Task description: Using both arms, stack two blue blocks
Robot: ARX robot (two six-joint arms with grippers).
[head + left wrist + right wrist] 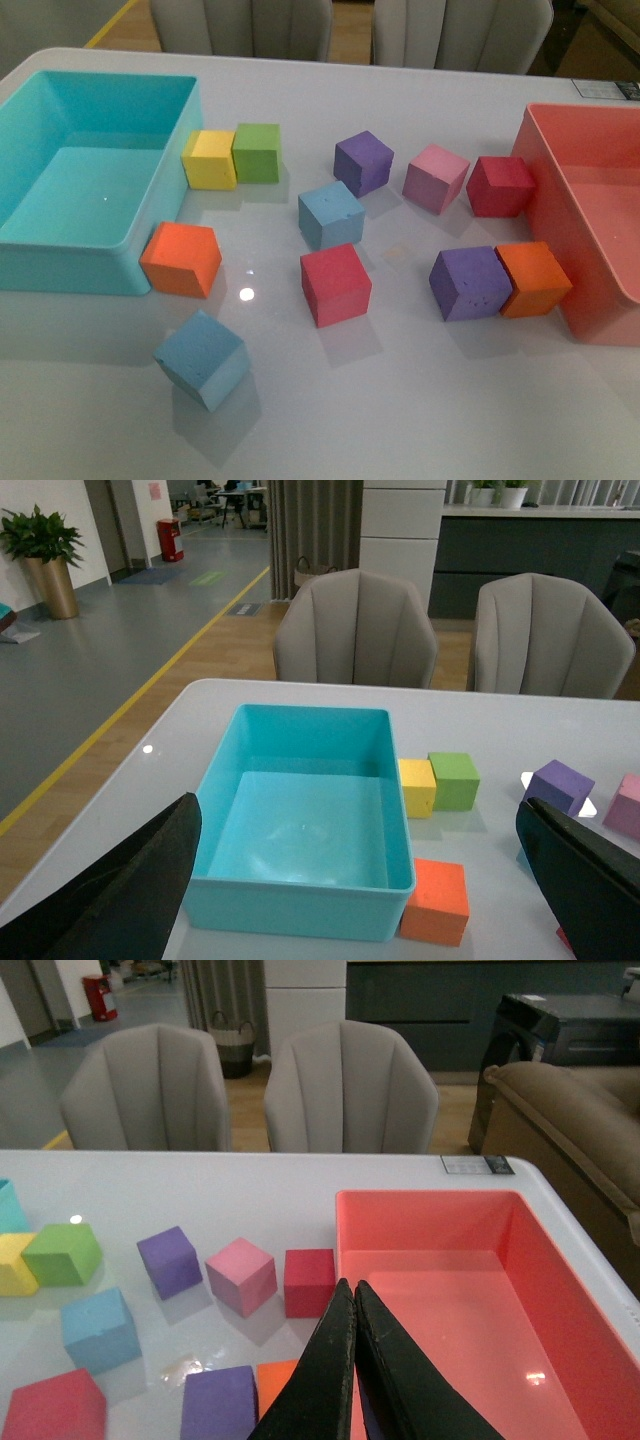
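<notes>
Count: 2 blue blocks, 2 purple cubes (363, 162), 2 orange cubes (181, 259), 2 red cubes (336, 284), 1 yellow cube (210, 160), 1 green cube (257, 152), 1 pink cube (436, 178), 2 trays. Far blue block (330, 215) sits well right of the turquoise tray (60, 272). Near blue block (202, 360), askew, is off the tray's front corner. Left gripper (357, 815) is spread wide and empty. Right gripper (352, 1290) is pinched closed on nothing. Both the turquoise tray and the salmon tray (560, 200) are cut off by the frame edges.

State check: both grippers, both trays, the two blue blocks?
Left gripper: open, empty.
Right gripper: shut, empty.
Turquoise tray: empty.
Coral tray: nothing seen inside.
Far blue block: on the table, unstacked.
Near blue block: on the table, unstacked, apart from the other.
</notes>
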